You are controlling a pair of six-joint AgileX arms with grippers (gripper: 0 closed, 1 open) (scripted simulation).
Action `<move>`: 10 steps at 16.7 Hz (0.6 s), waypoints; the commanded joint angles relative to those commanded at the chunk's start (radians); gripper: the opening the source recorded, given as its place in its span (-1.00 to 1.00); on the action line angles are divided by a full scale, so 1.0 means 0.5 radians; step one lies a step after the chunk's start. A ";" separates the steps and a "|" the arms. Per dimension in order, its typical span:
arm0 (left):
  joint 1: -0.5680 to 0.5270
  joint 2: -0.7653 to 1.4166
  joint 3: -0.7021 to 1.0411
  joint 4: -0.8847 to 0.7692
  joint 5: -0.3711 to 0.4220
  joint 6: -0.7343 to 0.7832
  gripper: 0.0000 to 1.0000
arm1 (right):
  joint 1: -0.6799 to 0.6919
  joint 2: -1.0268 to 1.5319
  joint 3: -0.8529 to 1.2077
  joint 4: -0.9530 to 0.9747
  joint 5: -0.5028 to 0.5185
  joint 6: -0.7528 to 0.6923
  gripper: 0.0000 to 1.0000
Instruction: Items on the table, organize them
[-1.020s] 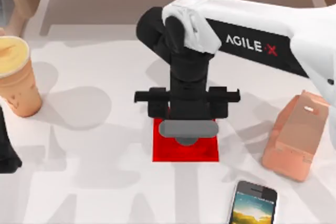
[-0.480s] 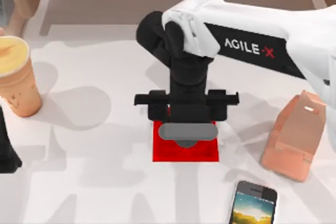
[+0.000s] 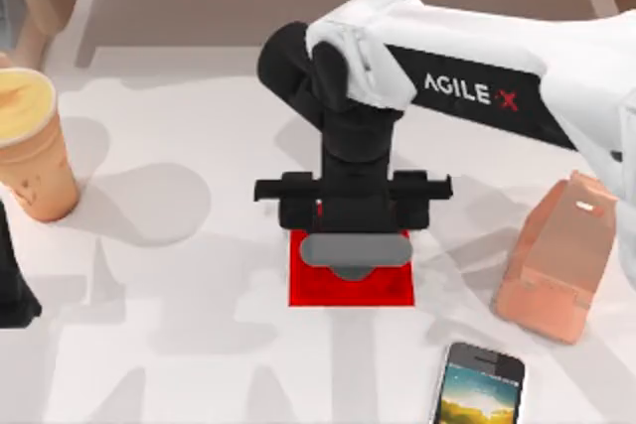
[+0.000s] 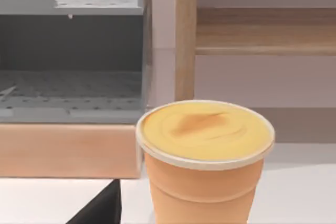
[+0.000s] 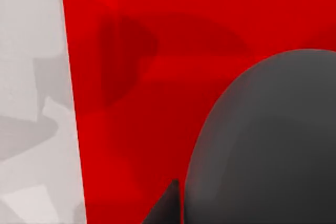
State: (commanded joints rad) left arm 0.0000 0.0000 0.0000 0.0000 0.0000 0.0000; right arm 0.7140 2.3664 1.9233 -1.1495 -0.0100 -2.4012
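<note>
Though the mouse (image 3: pixel 350 267) sits on the red mat (image 3: pixel 308 290) under your right gripper (image 3: pixel 353 245), can't tell its grip; phone (image 3: pixel 481 384) & cup (image 3: pixel 30 146) remain.

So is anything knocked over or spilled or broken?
No, nothing stands out. The cup stands upright and full, the phone lies flat, screen up, the stand looks whole, and the mouse is over the red mat under the right gripper.
</note>
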 joint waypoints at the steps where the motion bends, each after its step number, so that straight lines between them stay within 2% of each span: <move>1: 0.000 0.000 0.000 0.000 0.000 0.000 1.00 | 0.000 0.000 0.000 0.000 0.000 0.000 0.21; 6: 0.000 0.000 0.000 0.000 0.000 0.000 1.00 | 0.000 0.000 0.000 0.000 0.000 0.000 0.96; 10: 0.000 0.000 0.000 0.000 0.000 0.000 1.00 | 0.000 0.000 0.000 0.000 0.000 0.000 1.00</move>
State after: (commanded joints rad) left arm 0.0000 0.0000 0.0000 0.0000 0.0000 0.0000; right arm 0.7140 2.3664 1.9233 -1.1495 -0.0100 -2.4012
